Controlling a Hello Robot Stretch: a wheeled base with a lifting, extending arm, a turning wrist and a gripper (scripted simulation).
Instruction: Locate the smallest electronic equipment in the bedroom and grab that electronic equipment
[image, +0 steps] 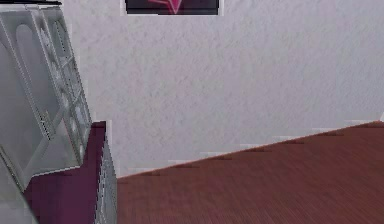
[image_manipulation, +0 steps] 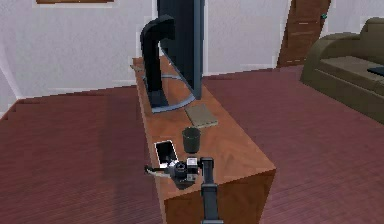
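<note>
A small flat phone (image_manipulation: 165, 152) with a pale rim and dark screen lies on the wooden stand (image_manipulation: 240, 150), near its front end. My gripper (image_manipulation: 160, 171) sits just in front of the phone, at the end of the dark arm (image_manipulation: 210, 200). I cannot tell whether it holds anything, nor whether it touches the phone. Right of the phone stands a dark cup (image_manipulation: 190, 138). Farther along the top lie a flat grey slab (image_manipulation: 202, 115) and a large dark television (image_manipulation: 180, 45) on a curved foot.
An olive sofa (image_manipulation: 352, 60) stands at the arm side view's right, with a brown door (image_manipulation: 305, 30) behind it. Red wood floor (image_manipulation: 70, 150) lies around the stand. In the forward view a white cabinet (image: 40, 85) and a maroon unit (image: 75, 185) stand at the left, before a white wall with a picture (image: 172, 5).
</note>
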